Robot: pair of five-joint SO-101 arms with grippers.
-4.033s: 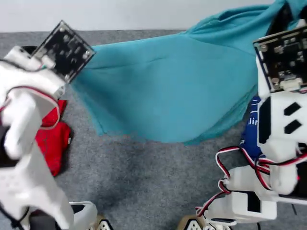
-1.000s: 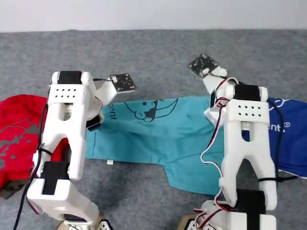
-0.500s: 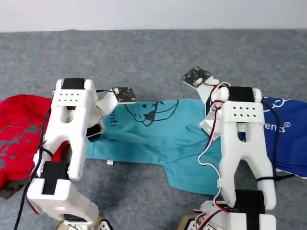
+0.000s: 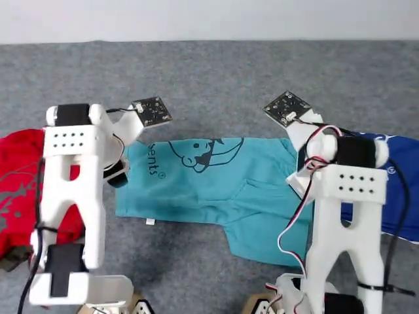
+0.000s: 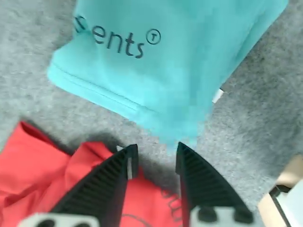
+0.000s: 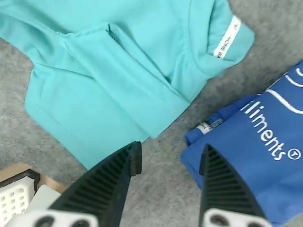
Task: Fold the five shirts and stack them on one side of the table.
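Beyond left gripper (image 5: 155,150), parted and empty: edge of teal shirt (image 5: 175,61) just ahead, red shirt (image 5: 42,170) beneath one finger. Beyond right gripper (image 6: 171,151), likewise parted and empty: same teal shirt ahead, blue shirt (image 6: 255,137) just beside. Risk: pinching a neighbouring shirt along with the teal, owing to closeness. Noted lettering (image 5: 116,40) on teal and blue, plus sewn white tag (image 6: 226,37); not transcribed.

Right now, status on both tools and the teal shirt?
Left tool open, empty, over the gap between teal shirt and red shirt. Right tool open, empty, between teal shirt and blue shirt. Teal shirt lying on the table, held by neither.
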